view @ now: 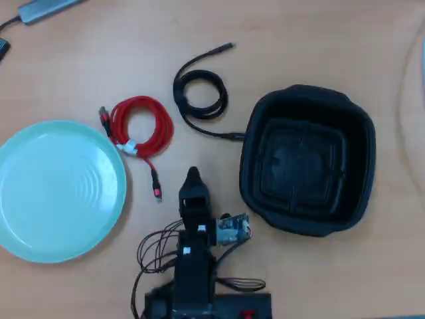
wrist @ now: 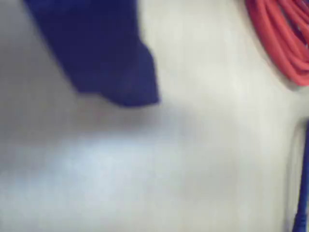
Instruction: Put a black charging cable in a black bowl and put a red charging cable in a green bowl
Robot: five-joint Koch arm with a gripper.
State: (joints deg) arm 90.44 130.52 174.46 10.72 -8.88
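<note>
In the overhead view the red charging cable (view: pixel 138 126) lies coiled on the table just right of the green bowl (view: pixel 40 219), its plug end trailing down towards my arm. The black charging cable (view: pixel 200 94) sits coiled left of the black bowl (view: pixel 362 166), one end almost touching its rim. Both bowls hold nothing. My gripper (view: pixel 192 177) points up the picture between the bowls, below both cables and apart from them. Only one narrow tip shows. In the blurred wrist view a dark finger (wrist: pixel 113 67) hangs over bare table, with the red charging cable (wrist: pixel 285 38) at top right.
A grey adapter with a cable (view: pixel 46 8) lies at the top left corner of the overhead view. My arm's base and loose thin wires (view: pixel 156 249) take up the bottom centre. A thin dark blue strip (wrist: pixel 304 193) shows at the wrist view's right edge.
</note>
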